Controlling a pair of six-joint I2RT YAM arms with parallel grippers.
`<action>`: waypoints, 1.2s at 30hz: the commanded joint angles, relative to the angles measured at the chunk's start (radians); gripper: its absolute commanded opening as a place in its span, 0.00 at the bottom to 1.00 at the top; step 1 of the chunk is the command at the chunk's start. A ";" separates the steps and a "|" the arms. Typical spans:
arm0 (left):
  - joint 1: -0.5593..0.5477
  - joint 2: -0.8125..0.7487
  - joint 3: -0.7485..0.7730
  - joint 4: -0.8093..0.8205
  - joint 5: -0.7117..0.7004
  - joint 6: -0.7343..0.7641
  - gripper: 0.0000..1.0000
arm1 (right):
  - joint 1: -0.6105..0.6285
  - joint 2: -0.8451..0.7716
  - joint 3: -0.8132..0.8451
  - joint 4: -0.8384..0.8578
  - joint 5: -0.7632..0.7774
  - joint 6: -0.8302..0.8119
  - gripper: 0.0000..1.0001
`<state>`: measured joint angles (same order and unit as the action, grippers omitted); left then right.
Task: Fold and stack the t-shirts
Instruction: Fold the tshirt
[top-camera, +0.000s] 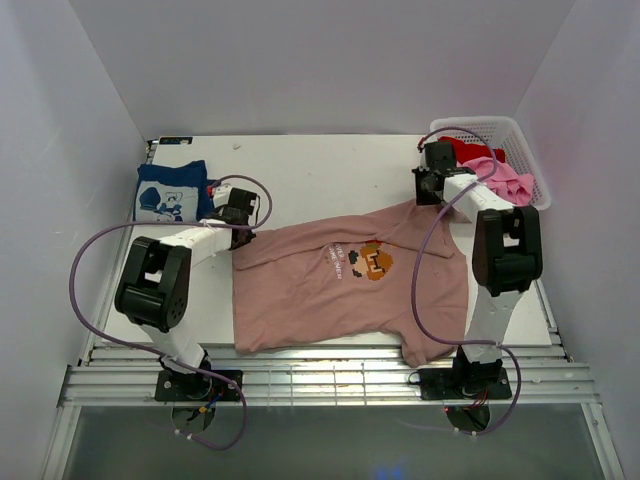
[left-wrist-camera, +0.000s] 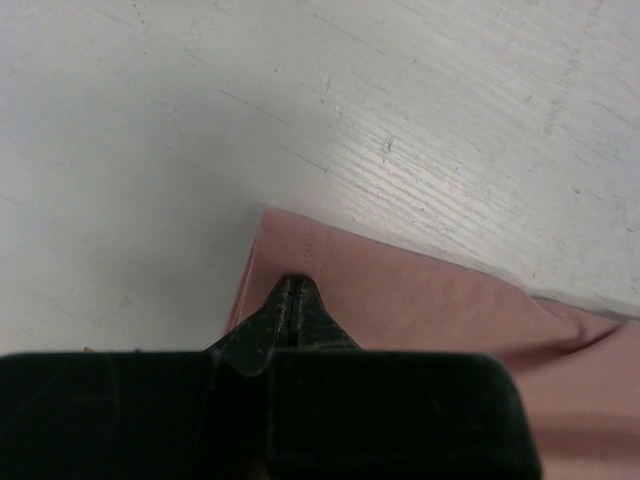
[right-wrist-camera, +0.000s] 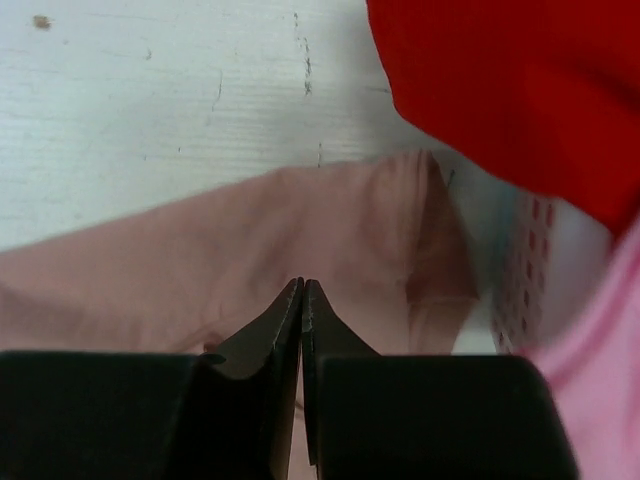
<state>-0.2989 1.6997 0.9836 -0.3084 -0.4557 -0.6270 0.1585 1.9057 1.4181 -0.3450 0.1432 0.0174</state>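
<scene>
a dusty pink tee lies spread face up across the middle of the white counter, its pixel print showing on the chest and a line of small text just beside it. the hem end runs toward the left arm and the collar end toward the right, with one sleeve hanging over the near edge by the right arm's base.

the left pincer is down at the tee's far left corner. its two fingers are pressed flat together with barely a seam between them, tips sitting on the cloth just inside the stitched hem, so it looks to have that corner nipped. the right pincer is in the same state at the far right corner: fingers closed tight, tips on pink cloth (a folded sleeve edge lies just past them).

a navy tee with a white print sits folded at the far left corner of the counter, just beyond the left pincer and apart from the pink one. at the far right corner stands a white lattice basket, and in it a red tee and a bright pink tee lie bunched, both spilling over the rim close to the right pincer.
</scene>
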 joint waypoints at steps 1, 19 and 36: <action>-0.006 0.026 0.038 0.017 0.000 0.003 0.00 | -0.004 0.088 0.106 0.021 -0.025 -0.010 0.08; 0.125 0.284 0.217 -0.084 0.063 0.013 0.00 | -0.014 0.236 0.140 -0.022 0.018 -0.013 0.08; 0.193 0.442 0.440 0.073 0.106 0.176 0.00 | -0.013 0.123 0.093 0.150 -0.036 -0.013 0.10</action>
<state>-0.1169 2.1433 1.4876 -0.2337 -0.3763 -0.4961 0.1509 2.1612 1.5986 -0.3096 0.1211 0.0185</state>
